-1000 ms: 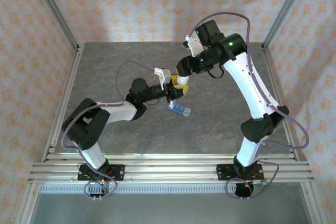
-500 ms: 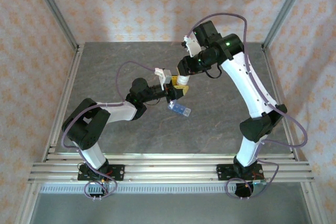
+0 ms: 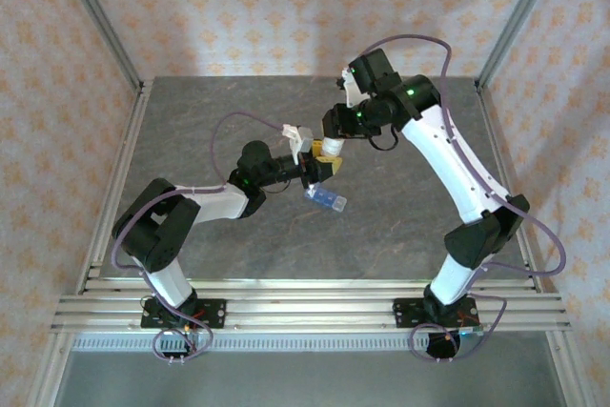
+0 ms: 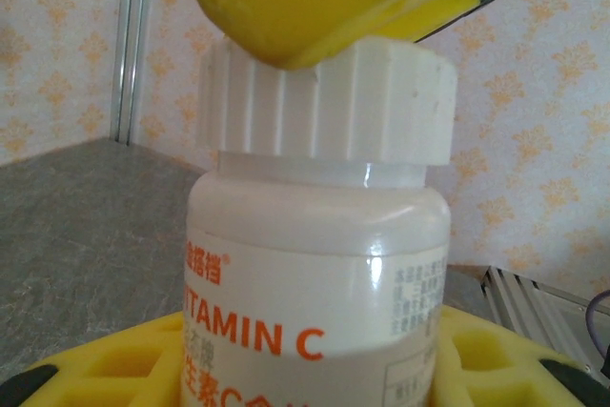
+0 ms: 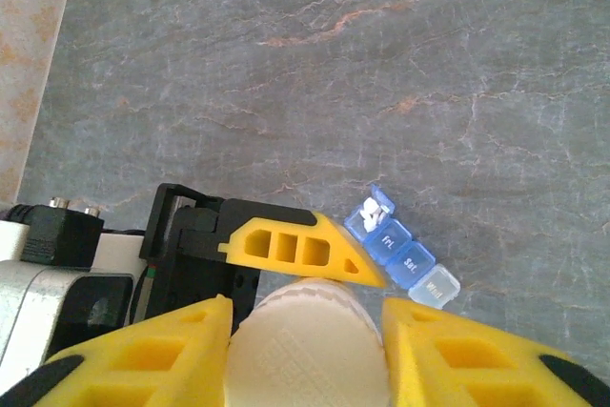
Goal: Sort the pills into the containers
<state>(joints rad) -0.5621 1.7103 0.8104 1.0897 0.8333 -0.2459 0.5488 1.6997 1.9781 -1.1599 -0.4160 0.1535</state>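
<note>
My left gripper [image 3: 318,170] is shut on a white "Vitamin C" bottle [image 4: 315,274] and holds it upright above the table. My right gripper [image 5: 307,319] comes down from above, and its yellow fingers [image 5: 143,359] press both sides of the bottle's ribbed white cap [image 4: 381,102]. The blue pill box [image 3: 327,200] lies on the table just below the bottle. Its end compartment stands open in the right wrist view, with several white pills [image 5: 374,213] inside. The other lids of the pill box [image 5: 412,262] are shut.
The grey stone-pattern tabletop [image 3: 400,216] lies bare around the pill box. Aluminium rails [image 3: 114,188] frame the table, and patterned walls stand behind them. Purple cables loop from both arms.
The right gripper has closed in around the cap. The right arm's wrist and elbow have shifted a little. The left arm, bottle and pill box have stayed in place.
</note>
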